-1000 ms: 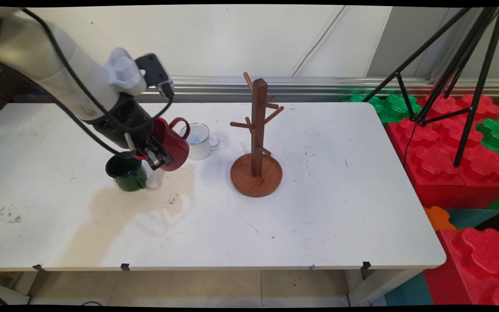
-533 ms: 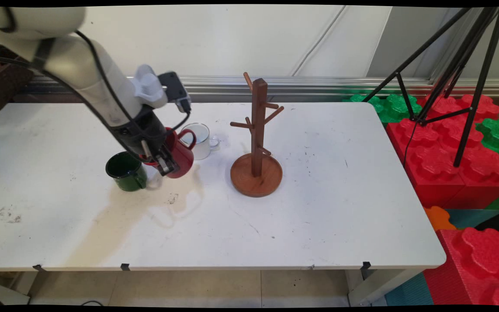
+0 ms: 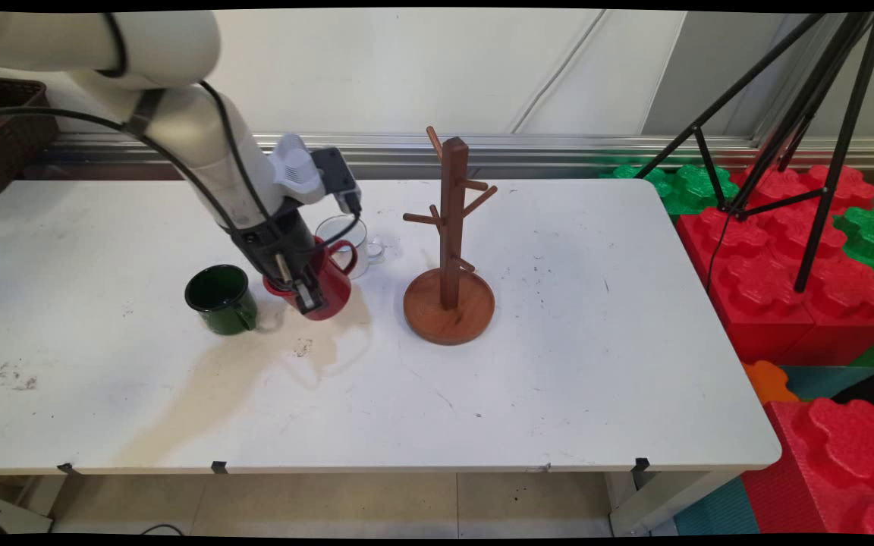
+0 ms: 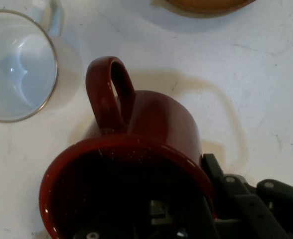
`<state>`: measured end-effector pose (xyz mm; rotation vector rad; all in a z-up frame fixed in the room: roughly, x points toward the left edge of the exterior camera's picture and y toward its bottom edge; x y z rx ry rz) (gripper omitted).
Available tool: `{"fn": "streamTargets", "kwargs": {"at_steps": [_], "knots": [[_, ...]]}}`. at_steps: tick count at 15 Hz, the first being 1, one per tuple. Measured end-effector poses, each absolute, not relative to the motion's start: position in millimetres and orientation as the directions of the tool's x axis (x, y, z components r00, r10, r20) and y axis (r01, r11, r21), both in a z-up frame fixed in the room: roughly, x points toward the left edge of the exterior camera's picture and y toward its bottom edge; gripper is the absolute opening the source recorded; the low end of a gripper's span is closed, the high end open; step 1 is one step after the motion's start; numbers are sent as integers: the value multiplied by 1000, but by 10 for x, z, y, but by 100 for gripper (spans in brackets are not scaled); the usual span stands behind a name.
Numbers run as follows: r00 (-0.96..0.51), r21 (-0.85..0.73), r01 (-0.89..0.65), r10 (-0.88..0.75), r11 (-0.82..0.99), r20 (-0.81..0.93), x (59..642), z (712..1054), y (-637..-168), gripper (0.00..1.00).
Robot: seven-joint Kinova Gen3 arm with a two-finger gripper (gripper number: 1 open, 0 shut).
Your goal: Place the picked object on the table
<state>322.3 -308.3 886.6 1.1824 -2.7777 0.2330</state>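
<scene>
My gripper (image 3: 302,292) is shut on the rim of a red mug (image 3: 328,284), one finger inside and one outside. The mug hangs tilted just above the table, its handle (image 3: 343,255) pointing toward the far side. In the hand view the red mug (image 4: 151,144) fills the lower middle, with the outer finger (image 4: 226,189) pressed against its wall. A white mug (image 3: 350,241) stands right behind it and a dark green mug (image 3: 221,299) stands to its left. A wooden mug tree (image 3: 450,250) with bare pegs stands to the right.
The white mug (image 4: 17,64) appears at the upper left of the hand view, the mug tree's base (image 4: 206,5) at the top edge. Right of the table (image 3: 558,364) are red and green foam blocks (image 3: 786,258) and a black tripod (image 3: 809,129).
The arm has carried the red mug almost straight down, still beside the green mug. The mug has turned more upright and come lower.
</scene>
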Motion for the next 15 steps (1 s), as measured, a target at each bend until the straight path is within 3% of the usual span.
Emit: {"fn": "streamTargets", "kwargs": {"at_steps": [15], "knots": [[-740,-81,-673,-666,735,96,3021,8411,-3427,0]]}}
